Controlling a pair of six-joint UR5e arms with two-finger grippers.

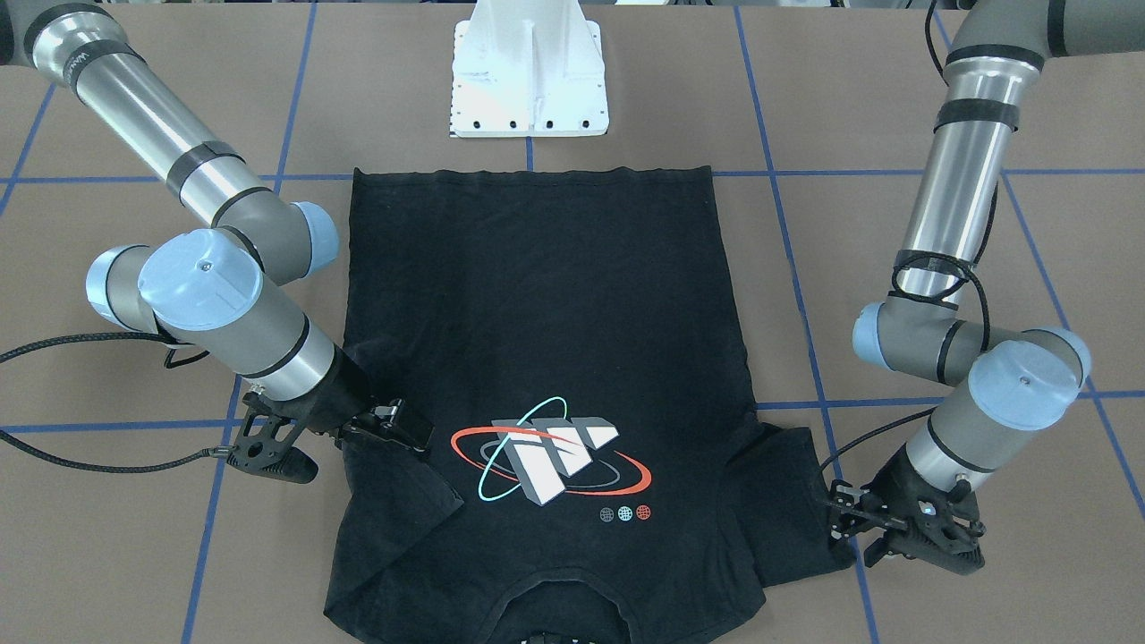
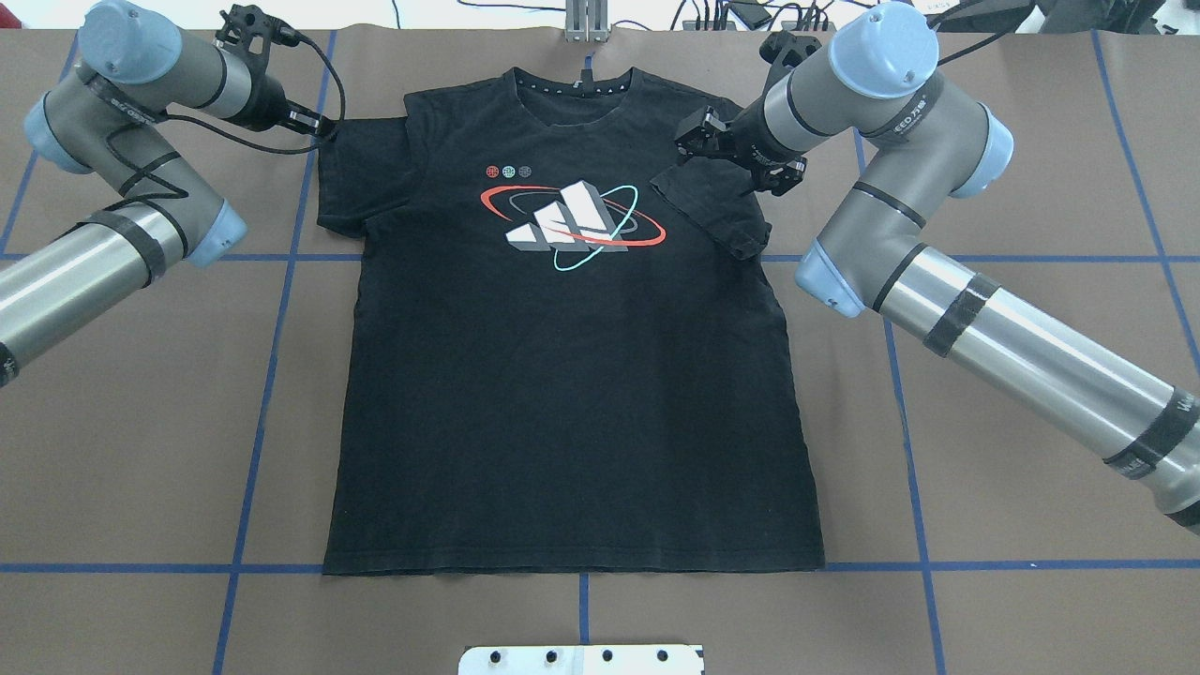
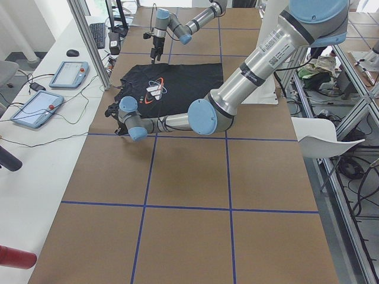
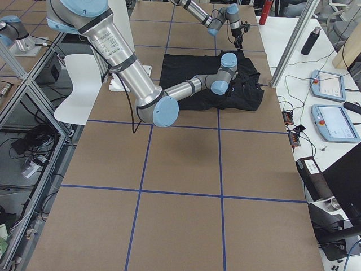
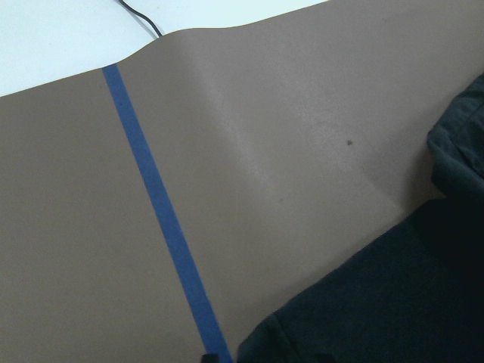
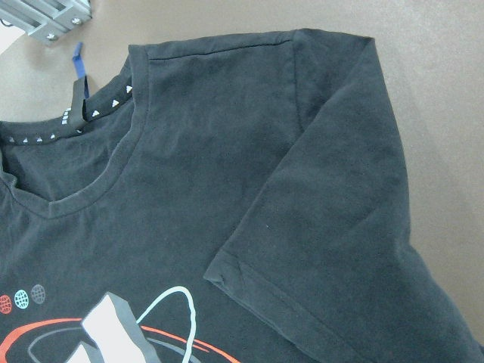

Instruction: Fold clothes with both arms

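The black T-shirt [image 2: 562, 394] lies flat on the brown table, logo up, with its collar at the far edge from the robot. Its right sleeve [image 2: 712, 211] is folded inward over the chest and lies flat in the right wrist view [image 6: 333, 227]. My right gripper [image 2: 687, 145] hovers just over that folded sleeve near the shoulder; it looks open and holds nothing. It also shows in the front view [image 1: 407, 431]. My left gripper [image 2: 323, 127] sits at the outer edge of the spread left sleeve [image 1: 787, 501], closing, in the front view [image 1: 841, 519].
The white base mount [image 1: 530, 80] stands at the hem side of the shirt. Blue tape lines [image 5: 162, 219] cross the brown table cover. An aluminium post [image 2: 586, 19] stands beyond the collar. Tablets [image 3: 68, 74] and cables lie on the white side bench.
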